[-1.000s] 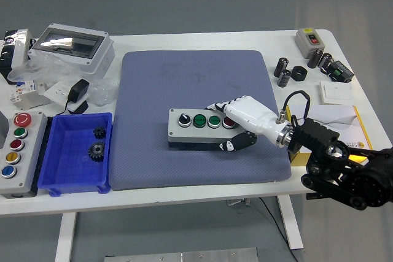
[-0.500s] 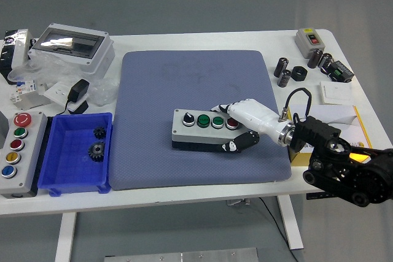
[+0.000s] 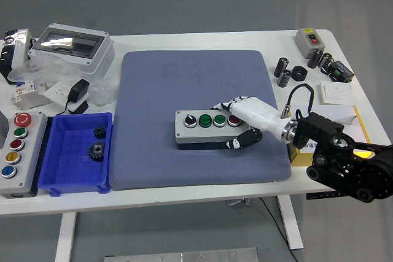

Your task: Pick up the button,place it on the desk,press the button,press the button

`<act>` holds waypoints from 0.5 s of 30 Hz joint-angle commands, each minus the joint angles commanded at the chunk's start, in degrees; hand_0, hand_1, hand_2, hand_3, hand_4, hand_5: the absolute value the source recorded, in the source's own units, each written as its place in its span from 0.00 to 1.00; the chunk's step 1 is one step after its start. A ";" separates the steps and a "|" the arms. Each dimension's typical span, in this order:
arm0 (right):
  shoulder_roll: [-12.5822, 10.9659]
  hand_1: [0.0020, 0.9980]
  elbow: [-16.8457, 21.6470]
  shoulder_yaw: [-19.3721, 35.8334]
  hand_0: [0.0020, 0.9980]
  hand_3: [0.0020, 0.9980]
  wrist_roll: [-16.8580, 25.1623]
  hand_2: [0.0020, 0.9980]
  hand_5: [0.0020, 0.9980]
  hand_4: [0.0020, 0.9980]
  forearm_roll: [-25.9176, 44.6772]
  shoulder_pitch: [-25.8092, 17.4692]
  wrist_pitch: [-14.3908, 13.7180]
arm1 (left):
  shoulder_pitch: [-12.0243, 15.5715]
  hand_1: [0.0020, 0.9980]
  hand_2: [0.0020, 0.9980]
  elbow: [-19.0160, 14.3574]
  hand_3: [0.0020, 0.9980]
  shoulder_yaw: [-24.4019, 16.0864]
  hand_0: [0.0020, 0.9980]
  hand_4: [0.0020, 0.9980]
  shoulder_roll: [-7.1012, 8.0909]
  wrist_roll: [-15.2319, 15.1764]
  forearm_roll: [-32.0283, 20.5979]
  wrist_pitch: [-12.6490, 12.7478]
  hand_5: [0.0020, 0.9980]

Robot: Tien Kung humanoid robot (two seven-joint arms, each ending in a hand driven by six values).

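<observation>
A grey button box (image 3: 209, 127) with a black selector knob, two green buttons and one red button lies on the blue-grey mat (image 3: 196, 84). My right hand (image 3: 236, 122) wraps its right end: white fingers lie over the top edge by the red button, the black-tipped thumb presses the front side. The box sits flat on the mat. My left hand is out of the picture.
A second button box (image 3: 15, 151) with several coloured buttons sits at the left edge beside a blue bin (image 3: 77, 176) holding two gears. A clear-lidded enclosure (image 3: 70, 47), adapter and bags lie back left. Small parts, a switch (image 3: 309, 40) and a yellow box (image 3: 344, 124) stand at right.
My right hand has dragged the button box to the right across the mat, a little farther in each frame, keeping its hold.
</observation>
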 joint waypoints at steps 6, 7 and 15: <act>-0.34 0.87 0.26 -0.95 0.95 0.95 -0.23 0.88 0.02 0.42 0.72 0.51 0.67 | 0.03 0.63 0.57 -0.04 0.61 -0.02 0.67 0.64 0.04 0.09 0.16 -0.04 0.25; -0.38 0.87 0.29 -1.09 0.95 0.95 -0.24 0.88 0.02 0.42 0.90 0.56 0.75 | 0.03 0.63 0.57 -0.05 0.61 -0.05 0.67 0.64 0.05 0.11 0.22 -0.05 0.25; -1.75 0.89 1.68 -1.89 0.97 1.00 0.56 0.91 0.05 0.50 5.24 1.42 2.46 | 0.02 0.63 0.57 -0.09 0.61 -0.19 0.67 0.64 0.09 0.25 0.78 -0.19 0.25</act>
